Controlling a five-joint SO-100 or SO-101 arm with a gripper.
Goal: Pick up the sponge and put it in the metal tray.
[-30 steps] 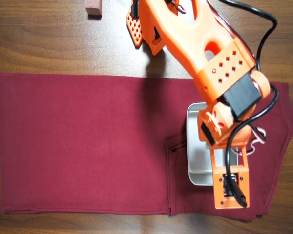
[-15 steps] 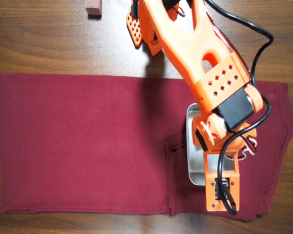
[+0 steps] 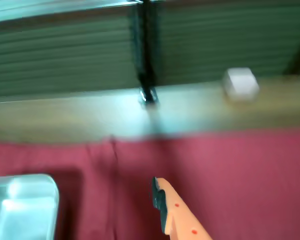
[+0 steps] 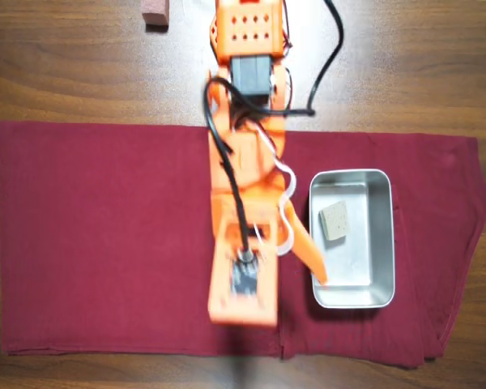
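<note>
No readable writing or brand marks anywhere in either view.

Overhead view, left to right, with the metal tray (image 4: 352,297) as the landmark: far to the left of the tray and beyond it toward the top edge, a small pinkish-brown block (image 4: 155,12) on the bare wooden tabletop (image 4: 65,65), well apart from everything else. Spread under the tray and stretching far to its left, a dark red cloth (image 4: 105,235), folded double near the tray's lower left corner. Just left of the tray, the orange arm (image 4: 247,162) reaching down the picture from the top edge, a black cable (image 4: 227,174) looped along it, its blurred wrist block covering the cloth beside the tray. At the tray's left rim, one orange finger (image 4: 306,253) slanting over the edge into the lower left corner; the gripper (image 4: 296,243) holding nothing, jaws seemingly spread, second finger hard to make out. Inside the tray, in the upper half and slightly left of centre, the sponge (image 4: 334,220), lying flat on the shiny floor, clear of the finger and of the rim.

Wrist view, blurred: tray corner (image 3: 25,205) at lower left, red cloth (image 3: 240,170) to its right, one orange fingertip (image 3: 162,200) over the cloth, a pale small block (image 3: 241,83) far up right on the wood strip.
</note>
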